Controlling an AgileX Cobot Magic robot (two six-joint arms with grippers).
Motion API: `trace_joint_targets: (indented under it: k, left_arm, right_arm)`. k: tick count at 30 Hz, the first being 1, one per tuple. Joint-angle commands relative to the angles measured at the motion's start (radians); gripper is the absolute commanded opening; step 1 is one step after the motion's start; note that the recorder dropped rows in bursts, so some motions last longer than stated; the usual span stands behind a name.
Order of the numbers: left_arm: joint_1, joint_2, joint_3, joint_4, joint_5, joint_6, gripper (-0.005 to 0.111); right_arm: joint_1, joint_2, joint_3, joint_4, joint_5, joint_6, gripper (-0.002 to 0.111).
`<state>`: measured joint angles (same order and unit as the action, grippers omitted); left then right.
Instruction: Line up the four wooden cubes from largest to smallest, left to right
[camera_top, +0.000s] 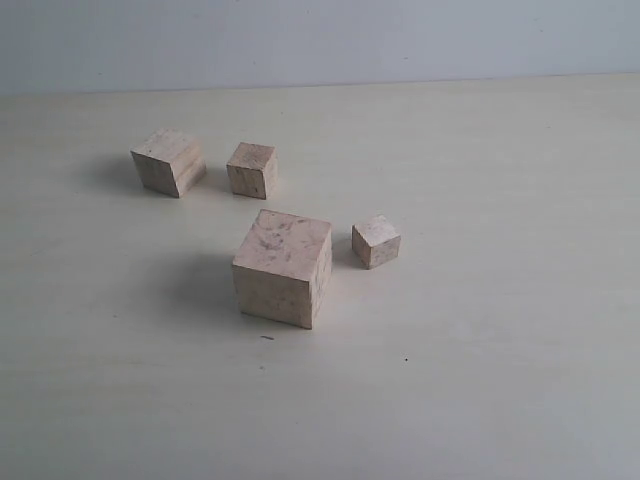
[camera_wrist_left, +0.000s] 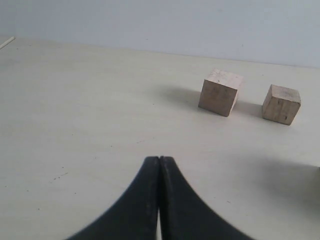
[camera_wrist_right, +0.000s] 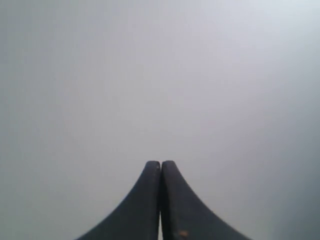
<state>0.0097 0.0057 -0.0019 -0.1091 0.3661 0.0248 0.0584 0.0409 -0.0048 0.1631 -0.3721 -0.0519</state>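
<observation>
- Left fingers (camera_wrist_left: 149, 186) pressed together, holding nothing.
- Right fingers (camera_wrist_right: 149, 190) also together, empty, facing blank grey.
- Ahead of the left fingers, well apart from them: second-largest cube (camera_wrist_left: 220, 92), third cube (camera_wrist_left: 281, 104) near it.
- Largest cube (camera_top: 283, 268) and smallest cube (camera_top: 376, 242) stand just beside each other on the table (camera_top: 500, 380).

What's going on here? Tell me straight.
Nothing is being handled. The left tool and right tool are both shut, empty. On the table, the largest cube sits in front, the smallest cube just right of it; the bigger mid-sized cube and smaller mid-sized cube stand behind, further left. No row yet.
</observation>
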Motion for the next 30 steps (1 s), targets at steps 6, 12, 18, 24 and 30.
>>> trace_joint_targets:
  k: [6, 12, 18, 24, 30]
  left_arm:
    - [-0.005, -0.006, 0.002, 0.001, -0.010, -0.003, 0.000]
    - [-0.005, -0.006, 0.002, 0.001, -0.010, -0.003, 0.000]
    - [-0.005, -0.006, 0.002, 0.001, -0.010, -0.003, 0.000]
    - [-0.005, -0.006, 0.002, 0.001, -0.010, -0.003, 0.000]
    - [-0.005, -0.006, 0.002, 0.001, -0.010, -0.003, 0.000]
  right_arm:
    - [-0.005, -0.004, -0.052, -0.036, 0.005, 0.087, 0.000]
    - [-0.005, 0.086, -0.270, -0.088, 0.287, 0.154, 0.000]
    - [0.067, 0.349, -0.492, -0.088, 0.472, 0.157, 0.000]
    - [0.261, 0.733, -0.723, -0.088, 0.705, 0.009, 0.000]
    - [0.430, 1.158, -0.948, -0.086, 1.016, -0.188, 0.000]
